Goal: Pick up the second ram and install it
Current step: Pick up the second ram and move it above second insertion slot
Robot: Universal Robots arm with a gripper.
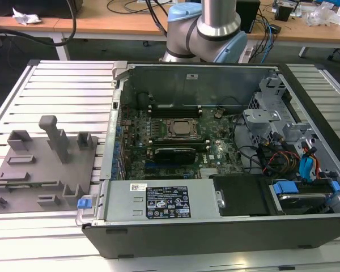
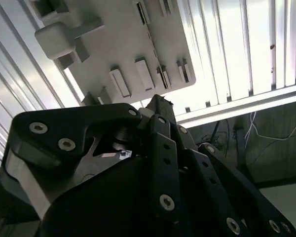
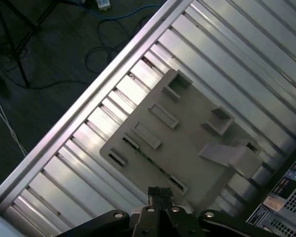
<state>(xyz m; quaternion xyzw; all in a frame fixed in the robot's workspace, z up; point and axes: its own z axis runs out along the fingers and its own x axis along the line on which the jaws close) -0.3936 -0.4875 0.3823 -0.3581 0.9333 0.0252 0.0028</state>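
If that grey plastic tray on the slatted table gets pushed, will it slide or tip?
Likely slides, not tips: the grey tray is broad and lies flat. It looks like light rigid plastic, and the smooth slats probably give little grip.

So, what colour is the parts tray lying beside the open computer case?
Plain grey, no pattern. The tray shows best in the exterior view.

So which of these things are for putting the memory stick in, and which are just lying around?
For the job: the gripper, over the grey tray; the memory slots in the open computer.
Just lying about: the power supply, the coloured cables, the slatted table.
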